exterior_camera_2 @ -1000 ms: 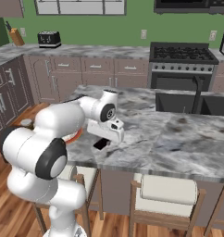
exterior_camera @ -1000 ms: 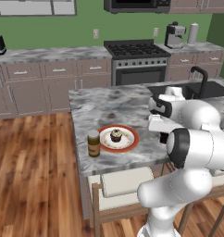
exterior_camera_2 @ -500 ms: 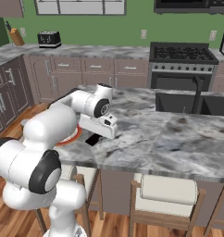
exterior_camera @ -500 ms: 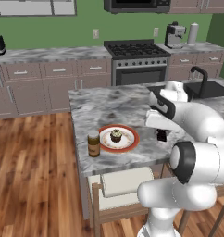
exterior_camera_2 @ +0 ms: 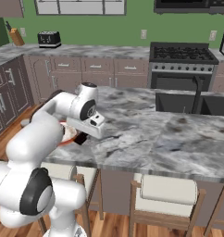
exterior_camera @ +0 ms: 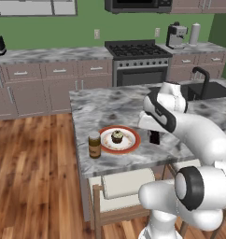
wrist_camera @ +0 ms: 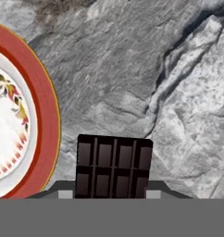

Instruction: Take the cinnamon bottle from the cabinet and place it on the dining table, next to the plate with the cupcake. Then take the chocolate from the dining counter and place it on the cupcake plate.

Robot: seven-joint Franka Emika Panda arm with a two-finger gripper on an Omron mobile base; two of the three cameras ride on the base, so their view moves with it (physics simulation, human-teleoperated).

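Tool [exterior_camera: 154,138] nearer plate [wrist_camera: 43,115], chocolate [wrist_camera: 113,166] between fingers

Cinnamon bottle [exterior_camera: 94,144]: upright on dining table [exterior_camera: 105,105], just beside plate [exterior_camera: 128,145] bearing cupcake [exterior_camera: 117,136]. Chocolate [wrist_camera: 113,166]: dark, segmented, near plate rim.

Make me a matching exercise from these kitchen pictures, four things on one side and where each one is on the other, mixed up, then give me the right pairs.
Things:
1. cinnamon bottle
2. cupcake
3. chocolate
4. plate

Places:
A. in the middle of the plate
B. between the end effector's fingers, beside the plate
C. on the dining table, between bottle and chocolate
D. standing on the marble just left of the plate

Pairs: 1-D, 2-A, 3-B, 4-C
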